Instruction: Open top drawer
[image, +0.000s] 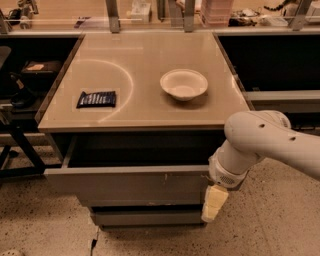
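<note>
The cream gripper (212, 204) hangs at the right end of the part-open wide grey top drawer (125, 183), seemingly to drag it outward; how far open the gripper is, I cannot tell.

the tan cabinet top (150, 107) carries two things: a white bowl (183, 84) standing upright right of centre, and a dark blue snack packet (96, 99) lying flat near the left edge, well apart from the bowl. a pale curved mark (128, 82) arcs across the surface between them. the gripper (214, 202) hangs below the top's front right corner, above the speckled floor (45, 227).
</note>
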